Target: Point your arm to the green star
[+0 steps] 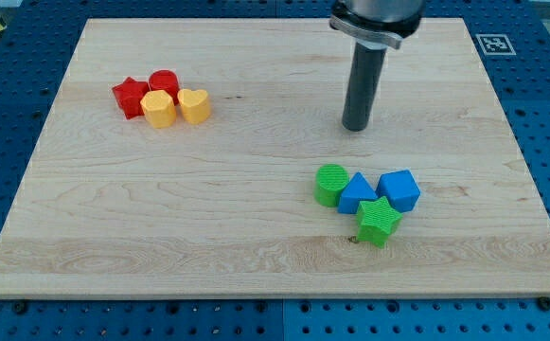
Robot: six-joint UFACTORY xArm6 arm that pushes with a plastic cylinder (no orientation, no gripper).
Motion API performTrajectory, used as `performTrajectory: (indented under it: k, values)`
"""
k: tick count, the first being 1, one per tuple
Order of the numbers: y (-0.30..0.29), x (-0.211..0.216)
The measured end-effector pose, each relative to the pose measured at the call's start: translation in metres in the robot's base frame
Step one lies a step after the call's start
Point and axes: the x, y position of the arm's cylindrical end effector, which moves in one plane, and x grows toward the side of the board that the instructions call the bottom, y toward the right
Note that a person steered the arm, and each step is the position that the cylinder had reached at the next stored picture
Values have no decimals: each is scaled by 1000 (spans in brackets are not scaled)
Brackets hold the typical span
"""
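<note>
The green star (379, 222) lies at the view's lower right, at the bottom of a tight cluster. Touching it above are a blue triangular block (356, 193) and a blue cube-like block (399, 190); a green cylinder (330, 184) sits at the cluster's left. My tip (356, 127) rests on the board above the cluster, well apart from it, roughly above the blue triangular block and up and to the left of the green star.
At the view's upper left is a second cluster: a red star (130, 97), a red cylinder (164, 83), a yellow hexagonal block (158, 109) and a yellow heart (194, 105). The wooden board (256, 237) lies on a blue perforated table.
</note>
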Motion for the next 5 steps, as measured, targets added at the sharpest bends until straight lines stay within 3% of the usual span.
performTrajectory:
  k: [2, 5]
  values:
    - [73, 43]
    - [77, 125]
